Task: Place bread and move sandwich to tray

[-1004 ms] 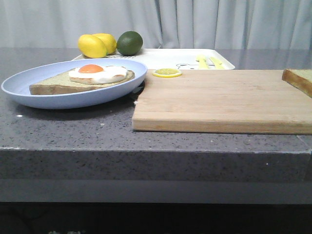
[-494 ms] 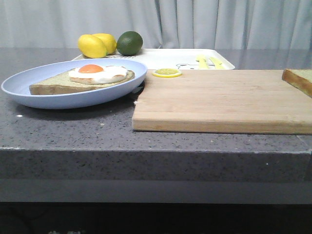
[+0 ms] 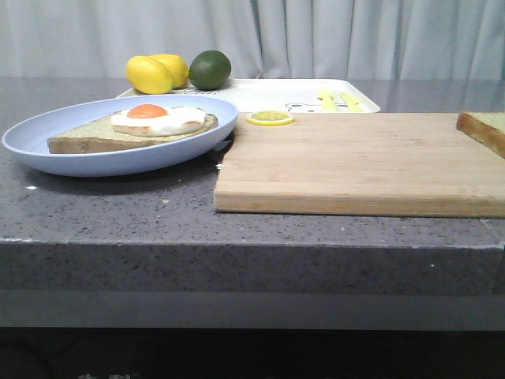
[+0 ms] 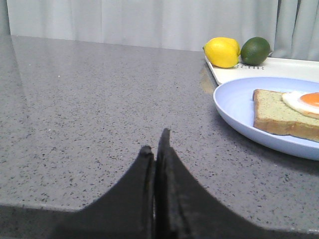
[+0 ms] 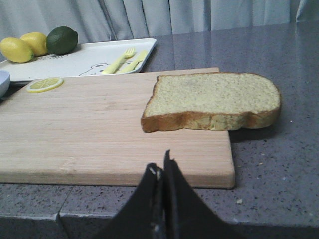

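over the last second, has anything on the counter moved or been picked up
Nothing visibly changed in the front view. The plain toast slice lies on the wooden cutting board, the egg-topped bread on the light blue round plate, the white rectangular tray behind. No pincer has taken hold of anything.

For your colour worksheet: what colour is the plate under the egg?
Light blue plate; front view shows it best.
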